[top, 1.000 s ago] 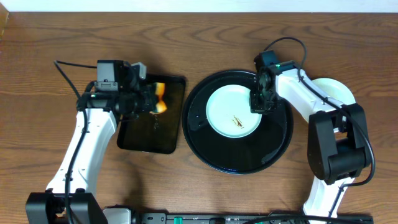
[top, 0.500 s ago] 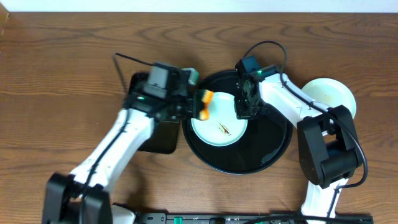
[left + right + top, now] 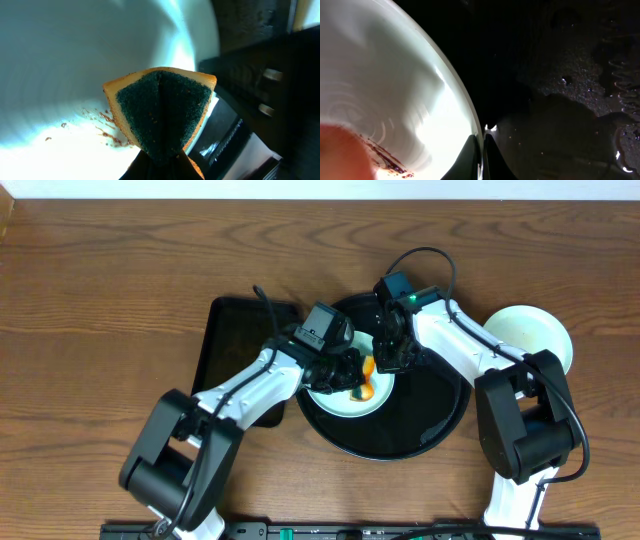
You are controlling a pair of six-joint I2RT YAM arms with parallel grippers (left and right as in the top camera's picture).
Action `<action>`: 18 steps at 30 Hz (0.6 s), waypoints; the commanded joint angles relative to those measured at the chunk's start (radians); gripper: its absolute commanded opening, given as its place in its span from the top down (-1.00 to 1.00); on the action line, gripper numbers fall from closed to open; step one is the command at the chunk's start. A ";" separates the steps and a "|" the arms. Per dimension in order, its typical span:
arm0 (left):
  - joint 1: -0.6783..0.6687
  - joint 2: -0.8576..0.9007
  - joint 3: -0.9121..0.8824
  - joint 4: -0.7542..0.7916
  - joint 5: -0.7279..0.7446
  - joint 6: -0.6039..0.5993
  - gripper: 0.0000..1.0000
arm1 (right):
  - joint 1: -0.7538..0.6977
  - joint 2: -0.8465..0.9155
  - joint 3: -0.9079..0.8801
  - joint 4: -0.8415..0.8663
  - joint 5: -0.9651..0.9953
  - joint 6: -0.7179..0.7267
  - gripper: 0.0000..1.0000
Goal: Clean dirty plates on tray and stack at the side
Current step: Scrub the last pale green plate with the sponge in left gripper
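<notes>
L pincer clamping sponge on plate, R pincer pinching its rim, brown smear seen only by wrist cams

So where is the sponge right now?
In the overhead view, the sponge sits mid-table on the green plate inside the round tray, pinched in the left fingers.
</notes>
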 commanded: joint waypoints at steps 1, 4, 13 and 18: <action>-0.003 0.022 0.002 0.028 0.005 -0.045 0.85 | 0.008 -0.018 -0.008 -0.001 0.001 0.011 0.98; -0.003 0.032 0.002 0.045 0.011 -0.045 0.85 | 0.009 -0.018 -0.009 -0.001 0.001 0.011 0.98; -0.021 0.038 0.002 0.060 0.010 -0.045 0.85 | 0.009 -0.018 -0.008 -0.001 0.001 0.011 0.98; -0.056 0.069 0.002 0.097 -0.004 -0.045 0.85 | 0.009 -0.018 -0.009 -0.002 0.001 0.011 0.98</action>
